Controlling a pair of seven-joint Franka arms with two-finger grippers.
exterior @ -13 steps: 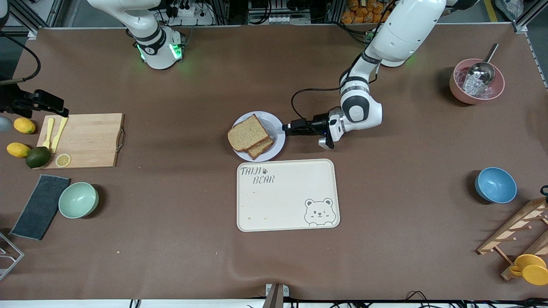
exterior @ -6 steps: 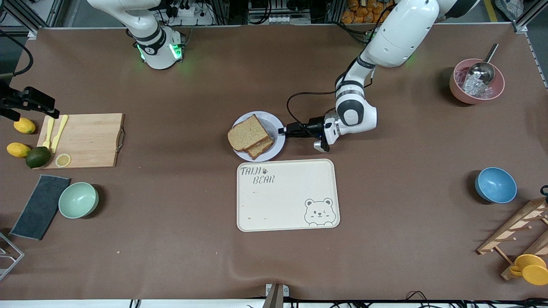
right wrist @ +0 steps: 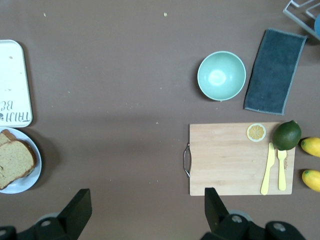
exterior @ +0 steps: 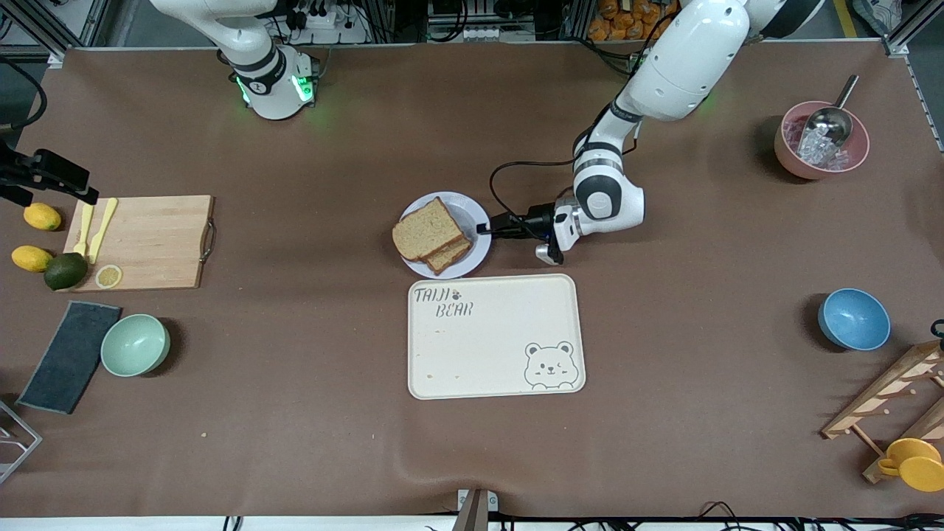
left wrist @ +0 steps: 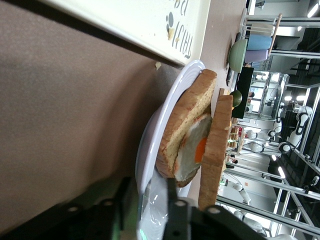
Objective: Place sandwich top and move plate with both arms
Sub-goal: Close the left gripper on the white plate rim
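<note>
The plate (exterior: 466, 212) lies mid-table, just farther from the front camera than the tray. The sandwich top (exterior: 426, 228), a plain brown slice, rests on the egg-bearing slice (exterior: 450, 256) on the plate. My left gripper (exterior: 483, 227) lies level at the plate's rim on the left arm's side. In the left wrist view its open fingers (left wrist: 172, 200) straddle the plate's rim (left wrist: 150, 145), with the sandwich top (left wrist: 217, 145) and the egg (left wrist: 192, 150) ahead. My right gripper (exterior: 66, 184) hangs open and empty (right wrist: 145, 220) high over the cutting board's end.
The cream bear tray (exterior: 495, 335) lies beside the plate, nearer the camera. A cutting board (exterior: 140, 242) with lemon slice and cutlery, an avocado (exterior: 65, 271), lemons, a green bowl (exterior: 135, 344) and a grey cloth (exterior: 70, 356) are at the right arm's end. A blue bowl (exterior: 853, 318) and a pink bowl (exterior: 821, 140) are at the left arm's end.
My left gripper has slid toward the plate and its fingertips now reach the rim. My right gripper has drifted toward the table's edge.
</note>
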